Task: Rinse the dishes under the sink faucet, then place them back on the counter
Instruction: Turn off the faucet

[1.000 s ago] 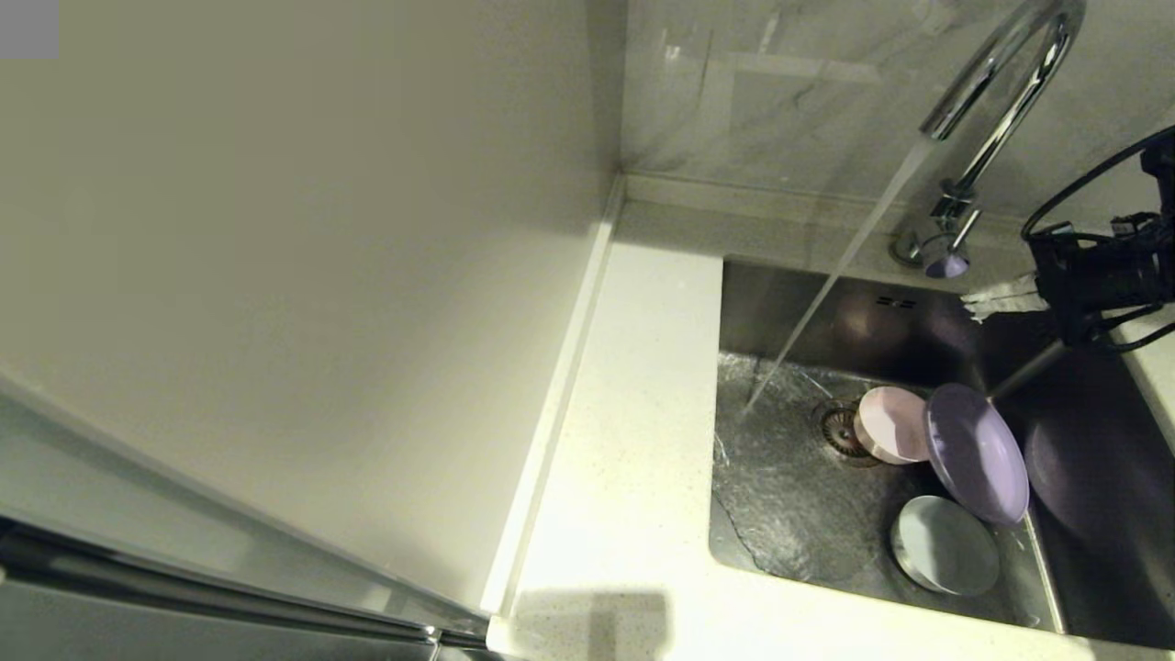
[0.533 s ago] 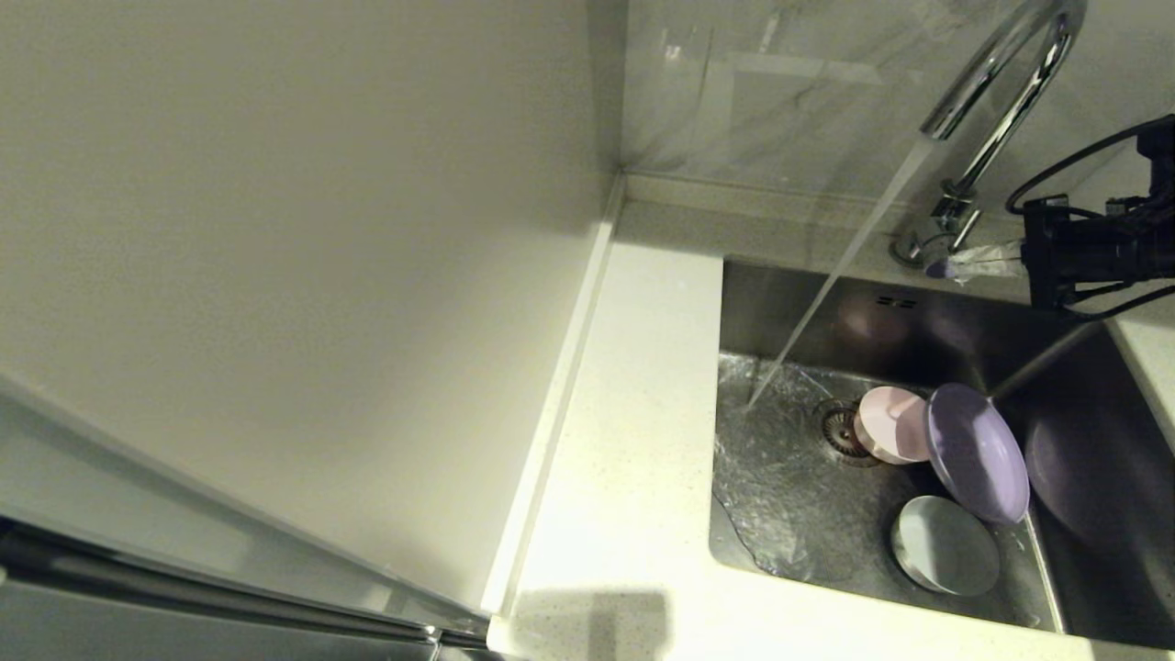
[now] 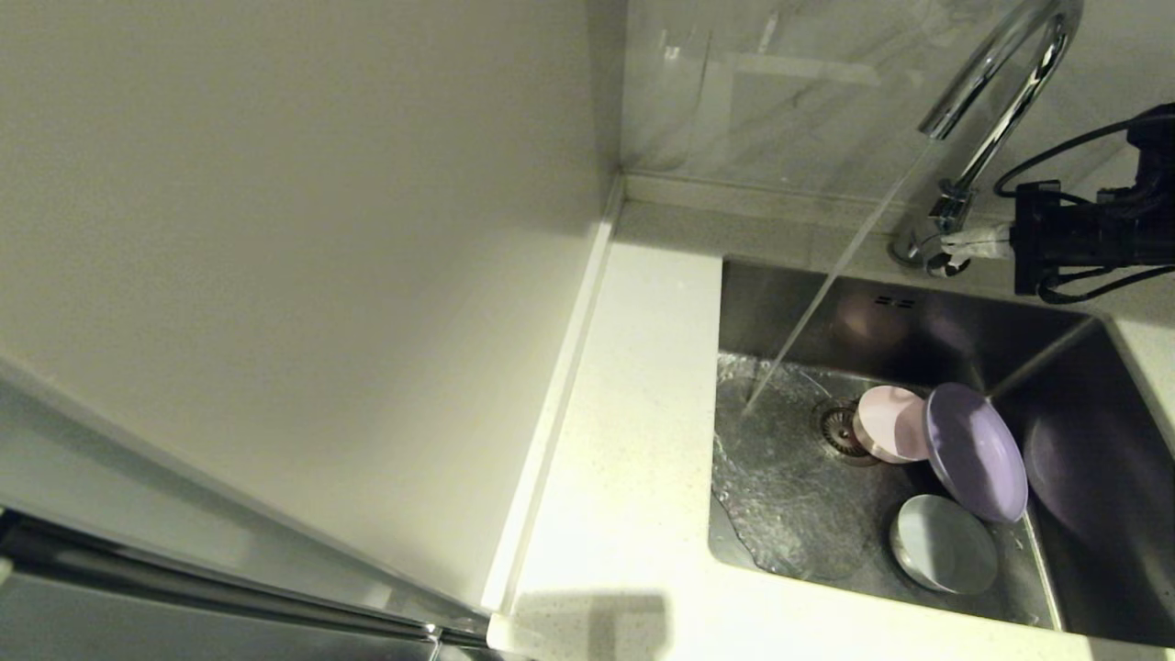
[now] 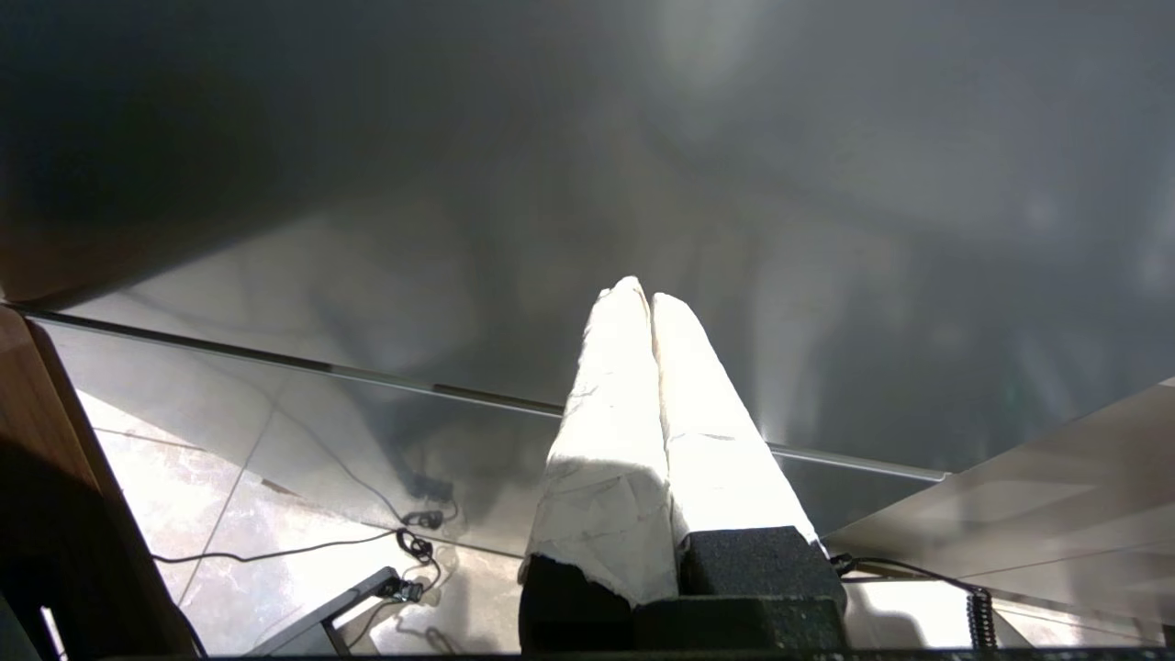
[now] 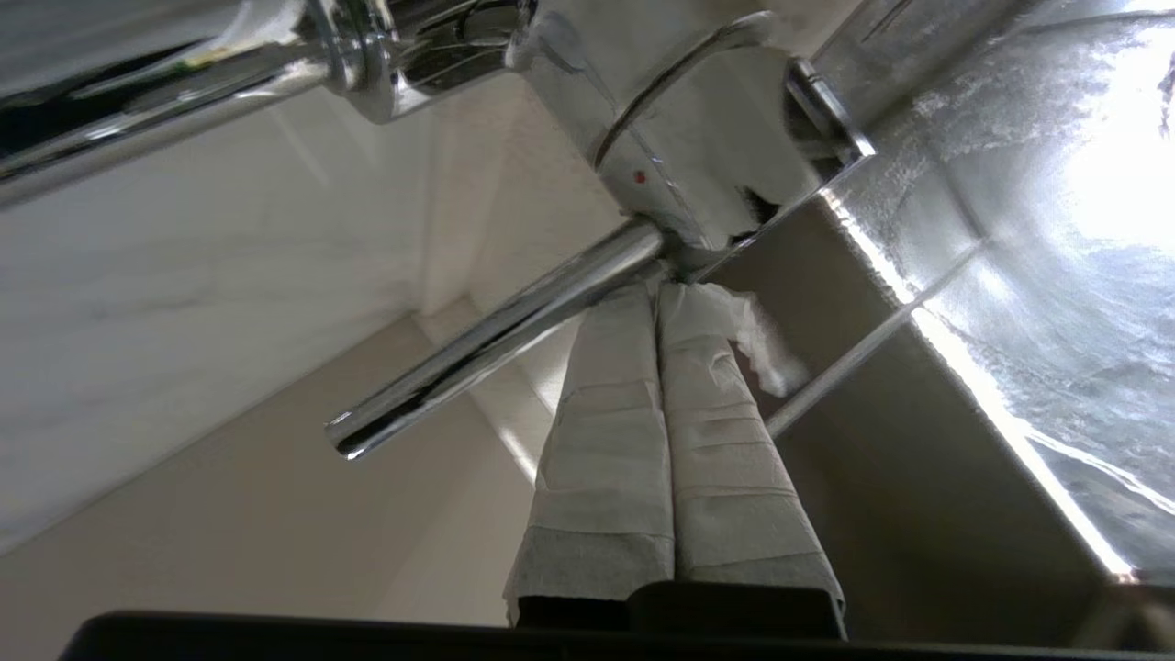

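Note:
Water runs in a thin stream from the chrome faucet (image 3: pixel 998 128) into the steel sink (image 3: pixel 789 514). In the basin lie the pink bowl (image 3: pixel 892 422) by the drain, the lilac plate (image 3: pixel 975 452) leaning on its edge, and the blue-white bowl (image 3: pixel 945 543) nearer the front. My right gripper (image 3: pixel 959 246) is shut and empty, its taped tips (image 5: pixel 659 292) pressed against the root of the faucet's lever (image 5: pixel 496 344) beside the faucet base (image 5: pixel 679 138). My left gripper (image 4: pixel 640 294) is shut and empty, parked low, out of the head view.
The white speckled counter (image 3: pixel 633 441) runs along the sink's left side, ending at a cream wall panel (image 3: pixel 321 275). A marble backsplash (image 3: pixel 780 92) stands behind the faucet. The left wrist view faces a grey cabinet front, with cables on the floor below.
My right gripper has moved back and left from above the sink's rear edge to the faucet's lever. The water stream has grown thinner. The dishes have not moved.

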